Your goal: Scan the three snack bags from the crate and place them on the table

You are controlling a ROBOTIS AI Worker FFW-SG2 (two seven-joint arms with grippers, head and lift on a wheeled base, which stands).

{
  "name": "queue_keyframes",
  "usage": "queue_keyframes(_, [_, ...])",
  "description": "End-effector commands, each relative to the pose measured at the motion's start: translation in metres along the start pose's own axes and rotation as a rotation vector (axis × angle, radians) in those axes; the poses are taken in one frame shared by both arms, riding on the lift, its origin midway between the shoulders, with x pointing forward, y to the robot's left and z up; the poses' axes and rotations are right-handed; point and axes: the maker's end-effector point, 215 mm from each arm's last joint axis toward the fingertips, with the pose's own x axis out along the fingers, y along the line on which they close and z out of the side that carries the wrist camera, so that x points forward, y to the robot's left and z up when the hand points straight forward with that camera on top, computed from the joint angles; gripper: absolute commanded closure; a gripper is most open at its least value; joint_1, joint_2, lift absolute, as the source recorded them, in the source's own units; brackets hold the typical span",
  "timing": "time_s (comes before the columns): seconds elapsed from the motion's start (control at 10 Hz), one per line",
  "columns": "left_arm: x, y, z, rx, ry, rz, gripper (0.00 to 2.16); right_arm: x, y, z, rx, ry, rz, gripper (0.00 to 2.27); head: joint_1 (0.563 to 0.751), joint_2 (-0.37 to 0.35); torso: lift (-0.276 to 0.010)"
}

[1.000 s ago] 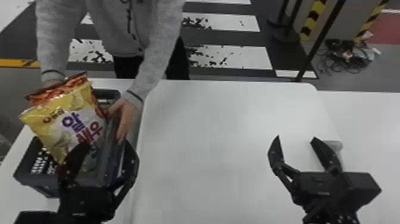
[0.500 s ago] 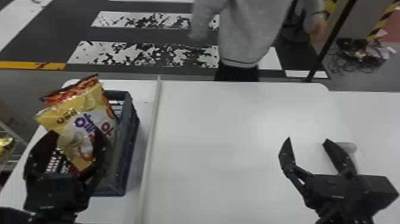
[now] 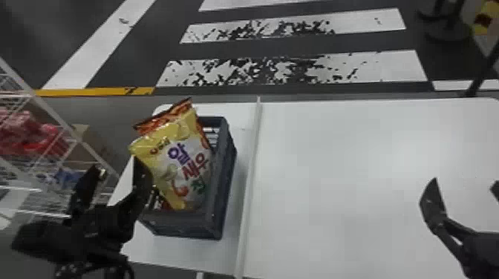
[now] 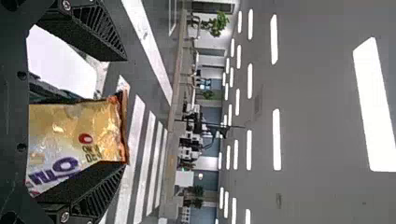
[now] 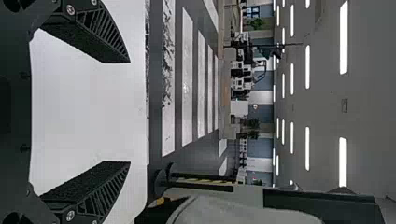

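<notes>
Head view: right gripper [image 3: 465,181] partly beyond edge.

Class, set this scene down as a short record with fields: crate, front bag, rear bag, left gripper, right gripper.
Crate: dark grey slotted plastic, on the white table
Front bag: yellow-and-white snack bag, leaning upright in the crate
Rear bag: red-orange snack bag, mostly hidden behind it
Left gripper: open, by the crate
Right gripper: open, over the table
</notes>
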Motion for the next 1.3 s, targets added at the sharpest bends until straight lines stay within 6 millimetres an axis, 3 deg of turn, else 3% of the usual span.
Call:
queue_keyframes(0.0, [0.018,0.015,-0.024,-0.001,0.103,0.011,0.09,-0.001,0.007,-0.001,-0.007,0.004,0.01,0.11,0.695,0.267,-0.062])
queue_keyframes(0.1, [0.026,0.017,-0.028,-0.013,0.127,-0.005,0.09,-0.001,0.008,0.0,-0.007,0.002,0.014,0.11,0.695,0.289,-0.062])
queue_keyframes(0.3, [0.042,0.001,-0.025,-0.021,0.119,-0.064,0.09,-0.001,0.016,-0.005,-0.015,0.02,0.026,0.11,0.695,0.299,-0.062])
queue_keyframes(0.6, [0.063,-0.006,-0.048,-0.048,0.169,-0.095,0.09,0.0,0.016,-0.012,-0.035,0.042,0.029,0.11,0.695,0.284,-0.062])
queue_keyframes(0.8, [0.067,-0.013,-0.051,-0.056,0.173,-0.116,0.11,0.003,0.016,-0.016,-0.045,0.055,0.032,0.11,0.695,0.279,-0.062])
queue_keyframes(0.9, [0.069,-0.017,-0.05,-0.059,0.169,-0.123,0.25,0.004,0.018,-0.017,-0.047,0.059,0.036,0.11,0.695,0.273,-0.062])
queue_keyframes(1.0, [0.068,-0.024,-0.051,-0.064,0.172,-0.158,0.62,0.006,0.018,-0.016,-0.049,0.059,0.036,0.11,0.695,0.269,-0.062])
queue_keyframes(1.2, [0.067,-0.024,-0.053,-0.062,0.176,-0.162,1.77,0.008,0.018,-0.019,-0.051,0.064,0.036,0.11,0.695,0.253,-0.062])
